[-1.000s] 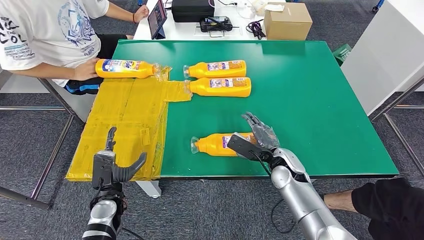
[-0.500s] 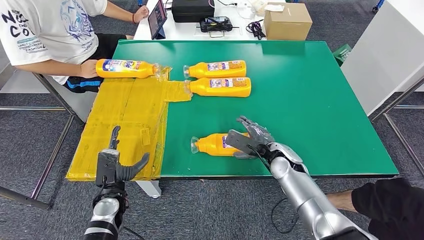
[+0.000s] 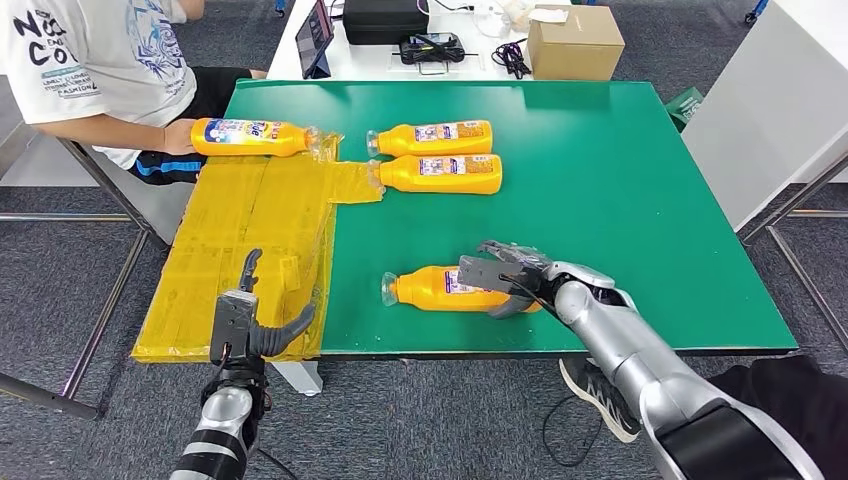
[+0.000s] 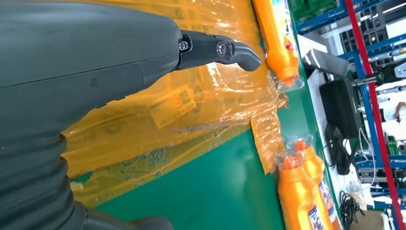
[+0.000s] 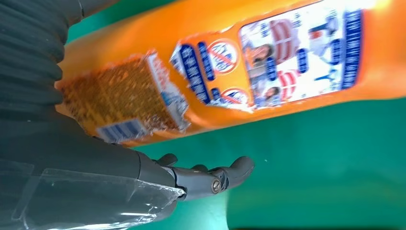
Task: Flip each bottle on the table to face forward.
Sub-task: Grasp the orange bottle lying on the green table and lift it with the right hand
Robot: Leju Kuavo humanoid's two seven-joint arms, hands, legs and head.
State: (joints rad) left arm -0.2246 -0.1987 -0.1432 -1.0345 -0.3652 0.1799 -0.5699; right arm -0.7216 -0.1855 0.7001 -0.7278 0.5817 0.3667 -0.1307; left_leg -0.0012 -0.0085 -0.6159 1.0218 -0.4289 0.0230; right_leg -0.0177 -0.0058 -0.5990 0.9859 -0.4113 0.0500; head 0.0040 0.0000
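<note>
An orange bottle lies on its side near the green table's front edge, cap to the left. My right hand is curved over its base end, thumb at the near side and fingers spread around it. In the right wrist view the bottle's back label faces up, and a finger lies beside it with green showing between them. Two more orange bottles lie side by side at the far centre. Another bottle lies at the far left. My left hand hovers open by the front left corner.
Crinkled yellow sheeting covers the table's left side. A seated person's hand rests on the far-left bottle. A cardboard box and electronics sit on a white table beyond. Another person's foot is on the floor at the right.
My right hand has turned over and come down across the near bottle's base end. My left hand has moved a little. The person at the far left has shifted.
</note>
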